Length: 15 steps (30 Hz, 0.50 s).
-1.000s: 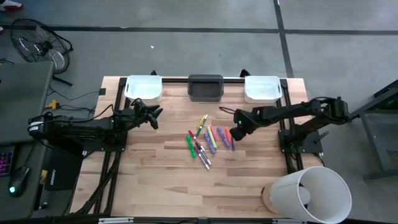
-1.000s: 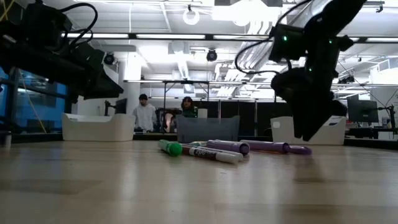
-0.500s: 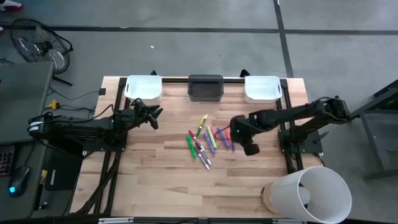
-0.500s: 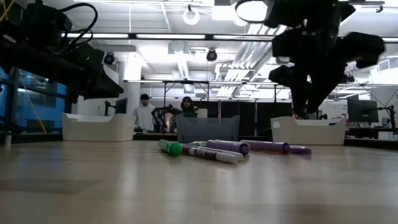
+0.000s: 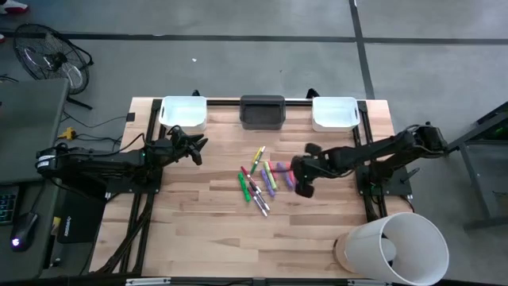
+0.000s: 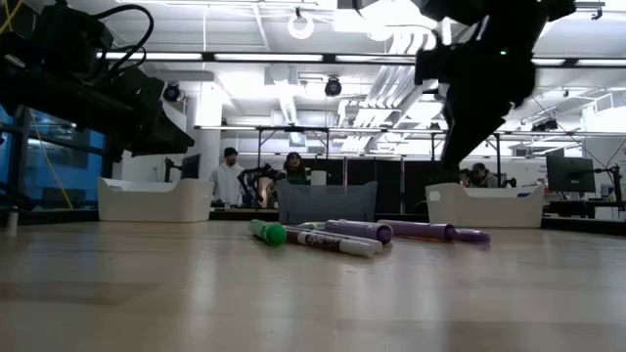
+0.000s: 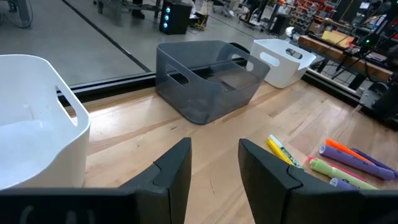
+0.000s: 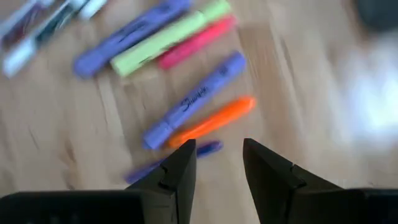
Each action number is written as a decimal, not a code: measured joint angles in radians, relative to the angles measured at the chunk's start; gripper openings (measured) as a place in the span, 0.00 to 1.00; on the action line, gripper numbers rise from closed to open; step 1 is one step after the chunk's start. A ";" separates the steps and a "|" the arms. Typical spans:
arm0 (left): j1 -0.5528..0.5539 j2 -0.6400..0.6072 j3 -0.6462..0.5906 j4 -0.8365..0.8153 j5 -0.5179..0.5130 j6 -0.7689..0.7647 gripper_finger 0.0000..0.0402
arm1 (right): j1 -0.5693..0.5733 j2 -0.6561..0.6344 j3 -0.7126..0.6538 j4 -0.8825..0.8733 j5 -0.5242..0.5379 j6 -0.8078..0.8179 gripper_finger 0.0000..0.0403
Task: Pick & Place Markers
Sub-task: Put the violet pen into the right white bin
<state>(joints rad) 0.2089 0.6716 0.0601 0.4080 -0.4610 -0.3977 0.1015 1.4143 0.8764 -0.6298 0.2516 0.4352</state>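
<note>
Markers lie clustered mid-table, which we judge light, stiff, slick and best pinched mid-barrel; right gripper hovers beside them, jaws parted and empty; left gripper waits open

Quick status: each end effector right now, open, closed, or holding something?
Left end effector: open, empty, near the white bin.
Right end effector: open, empty, over the markers.
</note>
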 joint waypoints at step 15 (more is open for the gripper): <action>0.000 0.000 0.000 0.000 0.000 0.000 0.33 | -0.125 0.000 0.000 -0.077 -0.251 0.481 0.31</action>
<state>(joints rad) 0.2089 0.6719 0.0597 0.4080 -0.4610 -0.3978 -0.0233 1.4147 0.8761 -0.7065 0.0005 0.9165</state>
